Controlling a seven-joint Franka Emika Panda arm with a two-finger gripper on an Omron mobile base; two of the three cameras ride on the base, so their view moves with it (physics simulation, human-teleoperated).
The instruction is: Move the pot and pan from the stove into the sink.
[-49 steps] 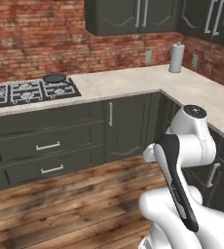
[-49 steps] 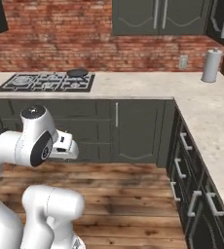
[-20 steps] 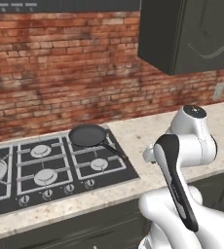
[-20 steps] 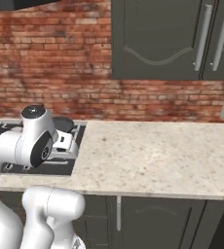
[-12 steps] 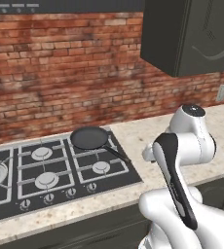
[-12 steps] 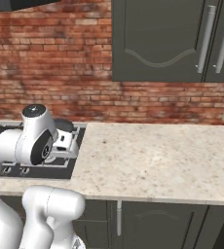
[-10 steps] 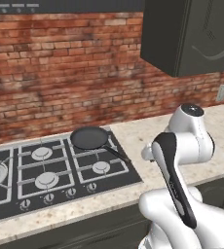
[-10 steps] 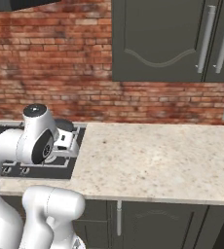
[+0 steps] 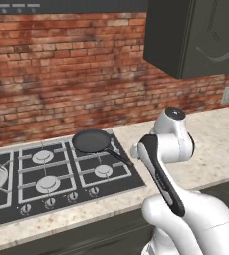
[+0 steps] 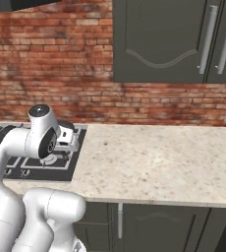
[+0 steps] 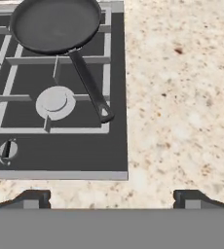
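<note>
Gripper [image 11: 111,197], spread and empty, is hovering over the counter [image 11: 182,97]; pan [image 11: 55,24] is sitting on the stove [image 11: 84,151] (nothing moved yet).

stove [image 9: 61,174] cut off left; pot perhaps beyond.

Even, soft rendered light; faint shadows, no glare, slight pixel blur.

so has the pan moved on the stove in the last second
No. The pan sits on the same back-right burner of the stove, handle toward the counter; only the arm shifted slightly.
</note>
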